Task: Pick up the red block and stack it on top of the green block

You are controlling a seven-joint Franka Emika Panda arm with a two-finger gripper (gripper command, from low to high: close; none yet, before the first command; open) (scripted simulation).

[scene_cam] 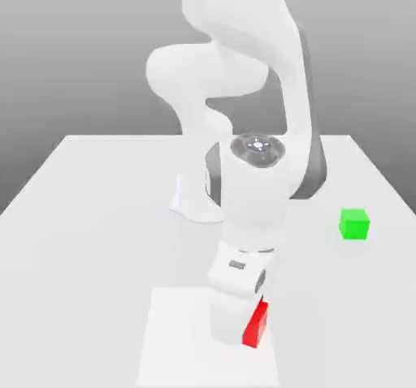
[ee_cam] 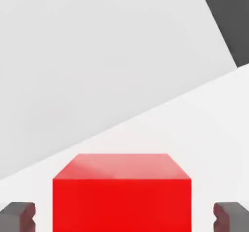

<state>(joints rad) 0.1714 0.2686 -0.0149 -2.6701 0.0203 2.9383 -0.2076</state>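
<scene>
Red block (scene_cam: 258,323): seen resting on the table (scene_cam: 97,216), close to the near edge and somewhat toward the right edge in the exterior view, on a paler square patch (scene_cam: 175,338); its top face is level and nothing is stacked on it.

Block axis: none to speak of, the piece being a cube. In the hand view its side faces are seen squared up with the line between the fingers, so no wrist turn is judged necessary.

End effector (ee_cam: 124,217): lowered directly over the red block, pointing down at the table. One finger (ee_cam: 19,216) is seen on each side of the cube, and a strip of bare table is visible between each pad and the nearest red face. The jaws are therefore read as apart and straddling the block, not yet clamped on it.

Key relation: the block lies centred between the pads, with roughly equal gaps on both sides. What is needed is judged to be a straight closing, not a sideways correction.

Green block (scene_cam: 354,223): set well apart from the red one, farther from the near edge and close to the table's right edge in the exterior view. It stands alone with its top bare.

Carry direction: once a grip is made and the block is lifted, travel is judged to run away from the near edge and toward the right edge of the table.

Risk: the green cube looks slightly smaller, so the red block must be centred carefully when it is set down.
</scene>
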